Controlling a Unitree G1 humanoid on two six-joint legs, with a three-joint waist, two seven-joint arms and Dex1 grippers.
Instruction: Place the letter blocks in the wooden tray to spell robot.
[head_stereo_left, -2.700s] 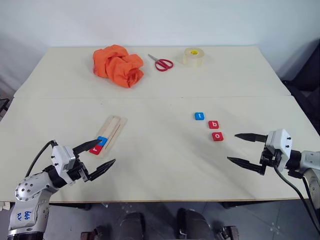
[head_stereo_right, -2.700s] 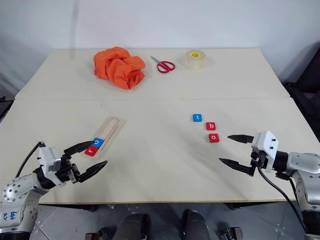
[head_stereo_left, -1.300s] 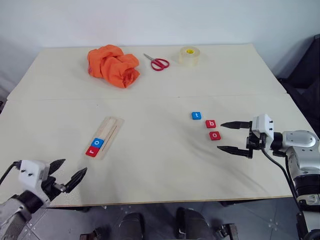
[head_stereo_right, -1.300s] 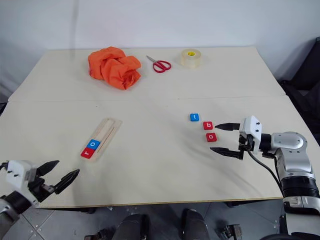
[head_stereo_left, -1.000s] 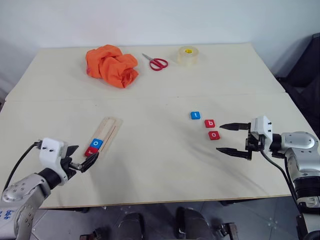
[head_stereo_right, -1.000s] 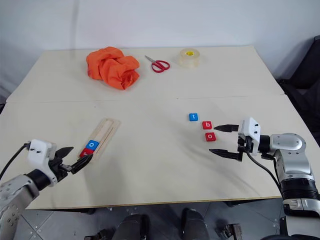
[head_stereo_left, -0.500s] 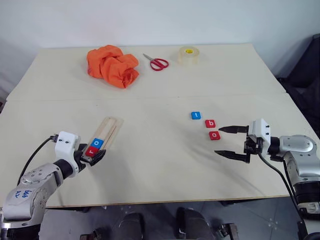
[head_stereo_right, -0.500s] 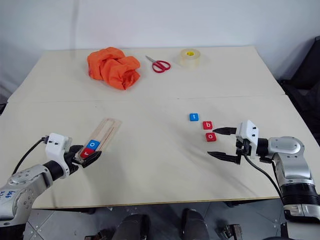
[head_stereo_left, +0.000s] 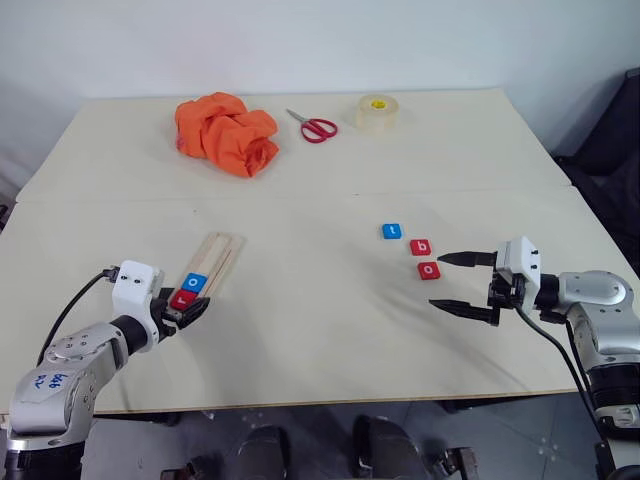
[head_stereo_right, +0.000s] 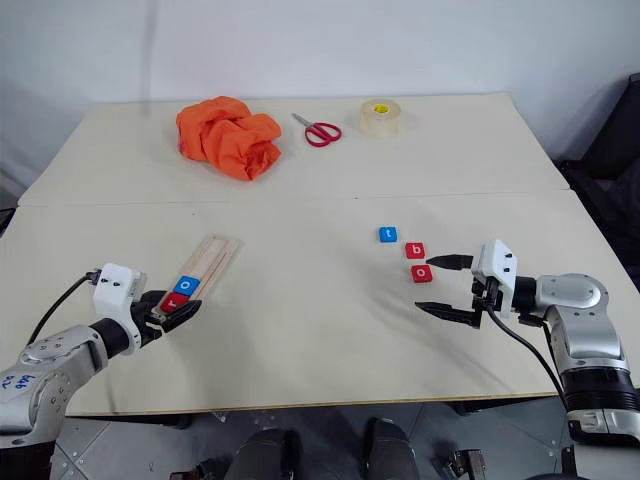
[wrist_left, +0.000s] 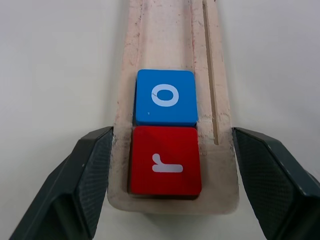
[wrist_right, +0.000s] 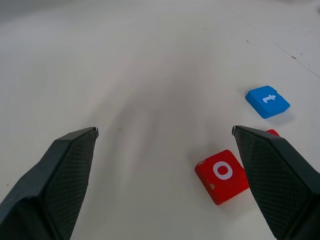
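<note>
The wooden tray (head_stereo_left: 222, 250) lies slanted on the left of the table. At its near end it holds a red r block (wrist_left: 165, 160) with a blue o block (wrist_left: 165, 96) behind it. My left gripper (head_stereo_left: 184, 306) straddles that near end, and its fingers (wrist_left: 90, 170) press against the tray's two sides. On the right lie a blue t block (head_stereo_left: 392, 231), a red b block (head_stereo_left: 421, 247) and a red o block (head_stereo_left: 428, 270). My right gripper (head_stereo_left: 437, 281) stands open just right of the red o, touching nothing.
At the back of the table are a crumpled orange cloth (head_stereo_left: 228, 131), red-handled scissors (head_stereo_left: 316, 126) and a roll of tape (head_stereo_left: 378, 111). A seam (head_stereo_left: 300, 196) runs across the table. The front edge is close under both arms.
My left gripper has come in from the table's front edge to the tray's near end and closed around it. The right gripper has barely moved beside the red o.
</note>
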